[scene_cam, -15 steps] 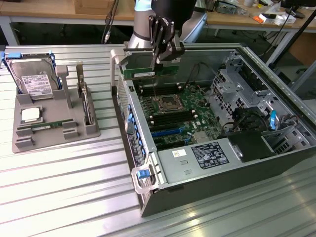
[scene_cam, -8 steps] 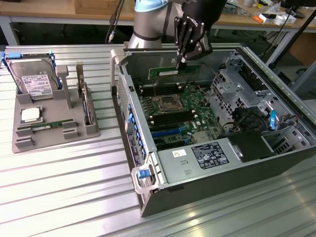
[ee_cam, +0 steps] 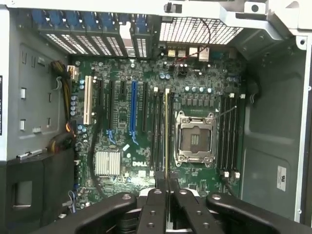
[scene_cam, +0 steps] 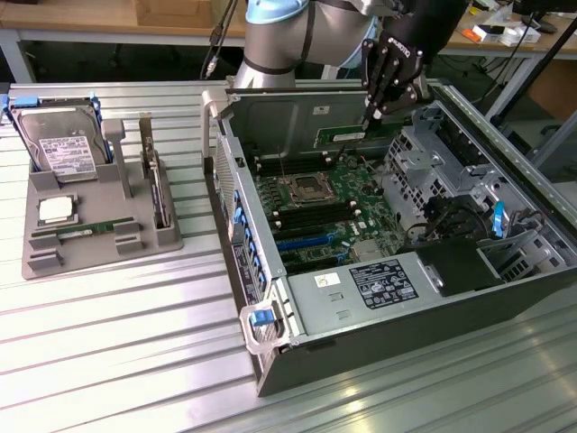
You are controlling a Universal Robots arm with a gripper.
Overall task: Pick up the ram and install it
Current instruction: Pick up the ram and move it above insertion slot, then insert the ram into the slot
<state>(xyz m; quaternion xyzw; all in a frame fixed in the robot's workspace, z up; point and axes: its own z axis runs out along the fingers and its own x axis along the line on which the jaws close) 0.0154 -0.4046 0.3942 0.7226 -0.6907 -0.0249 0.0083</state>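
Observation:
My gripper [scene_cam: 370,119] is shut on the ram [scene_cam: 341,135], a thin green stick with a white label, held on edge. It hangs above the motherboard [scene_cam: 315,212] inside the open computer case [scene_cam: 270,361]. In the wrist view the ram [ee_cam: 167,131] shows edge-on as a thin pale line running out from between my black fingers [ee_cam: 155,200]. It lies along the black memory slots [ee_cam: 157,131] beside the empty CPU socket [ee_cam: 196,139]. I cannot tell whether it touches a slot.
On the exterior view's left a grey holder tray [scene_cam: 41,262] carries a hard drive [scene_cam: 65,149], a square silver processor [scene_cam: 56,210] and another green stick [scene_cam: 86,232]. Drive cages [scene_cam: 433,158] and cables [scene_cam: 451,216] crowd the case's right side. A power supply [scene_cam: 361,289] sits at the case front.

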